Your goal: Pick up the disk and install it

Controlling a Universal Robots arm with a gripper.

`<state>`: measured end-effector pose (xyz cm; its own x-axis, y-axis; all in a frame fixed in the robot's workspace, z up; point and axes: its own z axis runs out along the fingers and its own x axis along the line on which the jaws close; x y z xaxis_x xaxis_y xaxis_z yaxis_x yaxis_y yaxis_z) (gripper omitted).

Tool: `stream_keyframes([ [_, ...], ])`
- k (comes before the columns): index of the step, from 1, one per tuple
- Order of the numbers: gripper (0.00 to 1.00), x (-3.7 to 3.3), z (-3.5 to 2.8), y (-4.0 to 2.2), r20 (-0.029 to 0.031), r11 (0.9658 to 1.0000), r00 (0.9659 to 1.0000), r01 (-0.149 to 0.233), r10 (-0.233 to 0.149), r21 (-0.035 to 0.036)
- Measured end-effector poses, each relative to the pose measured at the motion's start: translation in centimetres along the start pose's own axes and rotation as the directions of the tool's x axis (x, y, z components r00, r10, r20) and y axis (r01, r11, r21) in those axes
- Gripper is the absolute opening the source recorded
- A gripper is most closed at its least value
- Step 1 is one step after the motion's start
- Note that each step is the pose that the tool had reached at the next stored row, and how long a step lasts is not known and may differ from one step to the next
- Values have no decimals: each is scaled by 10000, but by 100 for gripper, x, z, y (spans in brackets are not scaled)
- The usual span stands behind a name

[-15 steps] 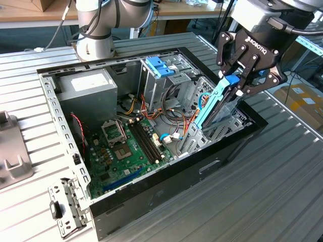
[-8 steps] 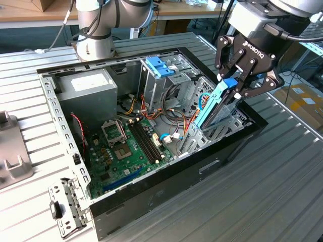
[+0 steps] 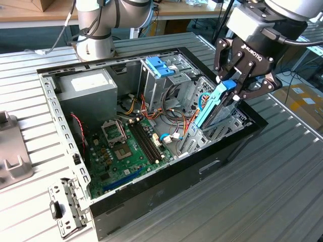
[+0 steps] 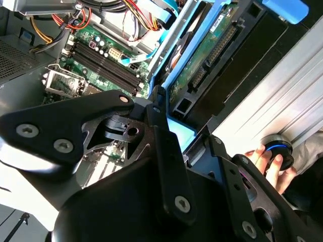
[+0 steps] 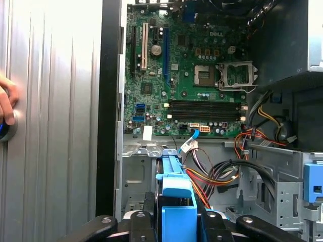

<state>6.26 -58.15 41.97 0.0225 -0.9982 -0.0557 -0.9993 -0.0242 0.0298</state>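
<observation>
Blue plastic is what the hand (image 3: 233,89) is pinching: its two black fingers are pressed onto the tab end of the disk (image 3: 214,113), one on each side. The disk hangs about upright over one corner of the open computer case (image 3: 151,204), at the end far from the grey power box (image 3: 86,88). Its top end is up above the case wall. Its low end dips down inside, next to the metal slot where drives go. I think it is tilted like this so it can slide in past the wall and miss the red and yellow wires (image 3: 187,120) close by. Holding it by the tab (the part made for grabbing) keeps the fingers off the flat dark body and clear of the slot. It is not sitting flat in its place yet, so the job looks part done. Outside the case, on the ridged metal desk (image 3: 275,196), a person's fingers (image 4: 260,157) rest on a round knob (image 4: 278,150); what it does, I cannot tell.
</observation>
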Motion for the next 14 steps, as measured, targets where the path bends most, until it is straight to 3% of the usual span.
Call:
stream_keyframes([
  [3, 37, 4, 63, -2, 0, 10000, 10000, 0, 0, 0],
  [5, 38, 5, 68, -2, -2, 10000, 10000, 1, -1, 1],
  [6, 45, 5, 70, -2, -1, 10000, 10000, 1, -1, 0],
  [14, 43, 5, 84, -3, 0, 10000, 10000, 1, -1, 0],
])
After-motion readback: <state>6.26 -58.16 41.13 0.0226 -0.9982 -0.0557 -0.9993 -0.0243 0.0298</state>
